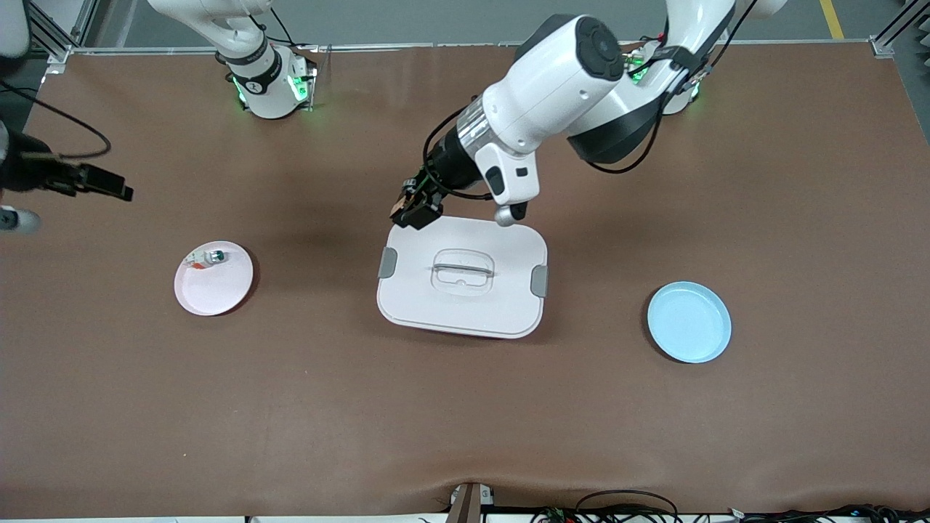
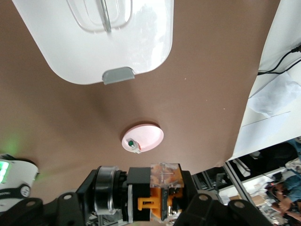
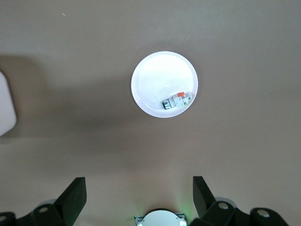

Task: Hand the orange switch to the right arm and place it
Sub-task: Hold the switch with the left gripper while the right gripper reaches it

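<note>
**Right gripper (image 3: pixel 139 188) wide and moving; switch held at the box**

Hangs with fingers spread wide and nothing between them, well toward the right arm's end of the table from the white rectangular lidded box (image 1: pixel 465 309), looking down on the small round pink plate (image 1: pixel 213 287). On the move.

Next toward the box: that pink plate, carrying a small white piece with teal and red bits (image 1: pixel 205 257) just inside its rim.

Then the box itself, lid on, grey clips at both ends.

Over the box's corner toward the right arm's end, at its edge farther from the front camera: left gripper (image 1: pixel 415 209), clamped on the sizeable black switch with the orange part (image 2: pixel 162 186), carried in the air.

Last, toward the left arm's end from the box: pale blue round plate (image 1: pixel 689 322), bare.

Risks, as a judgement: much of the switch showing outside the holding fingers, but a second grip could still pinch only a corner and let it twist free. Releasing before that grip is firm could drop it onto the lid and send it off the table. Could also clash finger against finger at the switch.

Room: broad bare brown table between box and pink plate, enough for both arms to meet; table edges well apart from the box.
</note>
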Available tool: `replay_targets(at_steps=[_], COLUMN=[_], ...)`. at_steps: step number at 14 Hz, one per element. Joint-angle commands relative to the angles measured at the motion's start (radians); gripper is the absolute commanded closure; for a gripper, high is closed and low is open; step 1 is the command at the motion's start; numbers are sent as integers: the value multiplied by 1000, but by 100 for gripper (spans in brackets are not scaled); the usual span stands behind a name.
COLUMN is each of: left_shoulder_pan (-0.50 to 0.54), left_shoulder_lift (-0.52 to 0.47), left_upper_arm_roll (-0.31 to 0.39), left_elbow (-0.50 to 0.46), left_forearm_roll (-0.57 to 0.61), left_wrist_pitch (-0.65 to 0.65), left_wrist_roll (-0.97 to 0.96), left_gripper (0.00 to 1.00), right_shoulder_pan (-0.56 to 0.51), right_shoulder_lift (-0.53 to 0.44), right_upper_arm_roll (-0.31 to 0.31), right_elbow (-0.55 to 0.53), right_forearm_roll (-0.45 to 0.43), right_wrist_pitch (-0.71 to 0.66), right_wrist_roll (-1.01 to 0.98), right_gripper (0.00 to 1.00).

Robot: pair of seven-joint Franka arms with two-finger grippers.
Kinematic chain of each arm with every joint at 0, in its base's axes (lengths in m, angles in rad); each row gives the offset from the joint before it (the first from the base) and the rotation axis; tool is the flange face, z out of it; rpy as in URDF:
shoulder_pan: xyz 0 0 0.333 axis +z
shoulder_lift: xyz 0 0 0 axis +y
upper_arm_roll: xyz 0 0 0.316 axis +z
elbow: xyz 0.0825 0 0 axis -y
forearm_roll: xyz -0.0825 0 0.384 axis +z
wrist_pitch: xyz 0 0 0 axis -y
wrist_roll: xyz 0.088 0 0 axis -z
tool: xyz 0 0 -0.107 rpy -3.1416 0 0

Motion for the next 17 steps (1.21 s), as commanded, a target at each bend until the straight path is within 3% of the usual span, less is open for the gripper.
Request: replay_targets(at_steps=[1,5,10,17], left_shoulder_pan=[-21,-21,-38,-36], left_shoulder_lift=[27,33,47,48], left_upper_arm_roll=[5,4,4,5], left_elbow=[16,13,10,10], left_forearm_roll=[26,38,61,60], left_wrist_pitch=[74,69,-46,-96], left_wrist_roll=[-133,-147,-158,-158], left_gripper=[70,70,70,70], right_shoulder_pan=[-8,8,20,141], right_shoulder_lift=[24,24,-40,-146], right_upper_arm_roll=[9,15,15,16], right_elbow=[28,2,-158,-356], right_forearm_roll=[-38,36,392,722], right_wrist_pitch=[-28,2,166,436], right_wrist_roll=[-6,0,-5,-9], right_gripper=[0,0,0,0])
